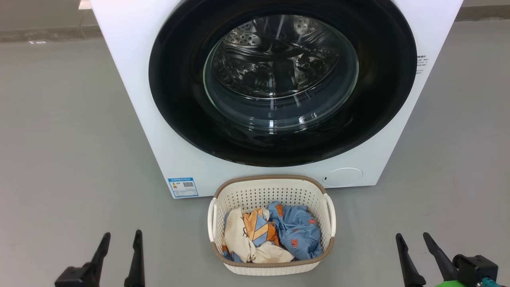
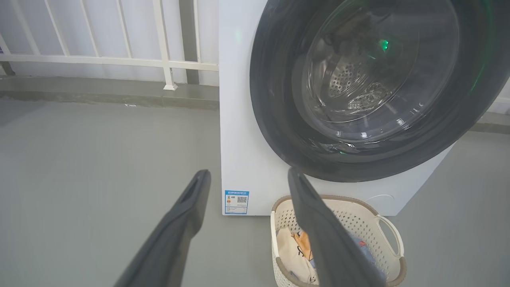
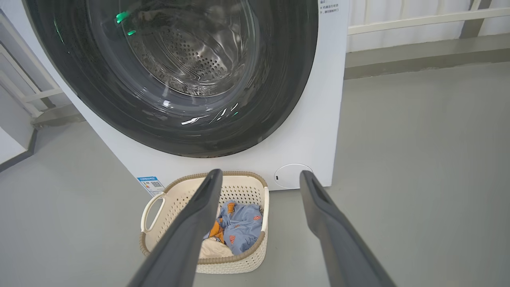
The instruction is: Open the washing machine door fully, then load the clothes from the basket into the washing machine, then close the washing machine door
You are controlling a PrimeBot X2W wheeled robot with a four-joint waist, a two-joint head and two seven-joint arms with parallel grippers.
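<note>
The white washing machine point(image 1: 131, 79) stands straight ahead, and its round black washing machine door point(image 1: 179, 91) lies flat against the front, the steel drum showing through the glass. On the floor right before it sits the cream basket point(image 1: 271, 187) with the clothes point(image 1: 295, 231) inside: light blue, cream and an orange-and-blue piece. My left gripper point(image 1: 121, 239) is open at the lower left, on the near side of the basket and well left of it. At the lower right my right gripper point(image 1: 414, 239) is open too, apart from the basket. Both hold nothing.
Grey floor point(image 1: 59, 139) lies on both sides of the machine. A white railing point(image 2: 119, 59) on a low kerb runs behind the machine to the left, and a railing point(image 3: 418, 20) also runs behind it to the right. A blue label point(image 1: 183, 187) and a round white cap point(image 1: 342, 177) sit low on the machine's front.
</note>
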